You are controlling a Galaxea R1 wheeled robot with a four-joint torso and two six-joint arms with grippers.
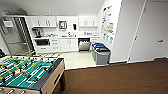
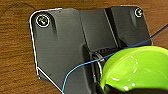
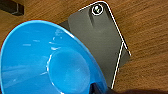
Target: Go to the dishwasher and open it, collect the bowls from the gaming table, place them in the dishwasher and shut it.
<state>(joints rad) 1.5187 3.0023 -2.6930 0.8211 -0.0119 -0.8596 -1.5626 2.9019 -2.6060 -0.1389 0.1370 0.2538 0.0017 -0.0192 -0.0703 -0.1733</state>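
Your left gripper clamped on lime bowl, right gripper clamped on blue bowl, dishwasher open ahead, foosball table beside you.

Foosball table cut off at near left, lime green bowl and blue bowl partly out of frame, far dishwasher blurred.

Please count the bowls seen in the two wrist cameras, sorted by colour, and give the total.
Lime green bowl: 1
Blue bowl: 1
Total: 2
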